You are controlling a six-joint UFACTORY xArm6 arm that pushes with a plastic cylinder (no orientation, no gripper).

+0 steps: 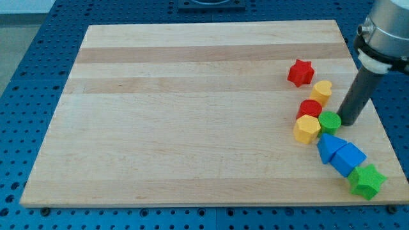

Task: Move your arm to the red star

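The red star (300, 73) lies near the wooden board's right side, toward the view's top. My tip (349, 122) rests on the board at the view's right, just right of the green cylinder (330, 121) and well below and right of the red star. Between them sit a yellow block (321, 92) and a red cylinder (310, 108). The rod rises up and right from the tip to the arm's grey end.
A yellow hexagon block (307, 129) sits left of the green cylinder. Two blue blocks (328, 146) (348, 158) and a green star (367, 181) run down toward the board's lower right corner. The board's right edge (374, 108) is close to my tip.
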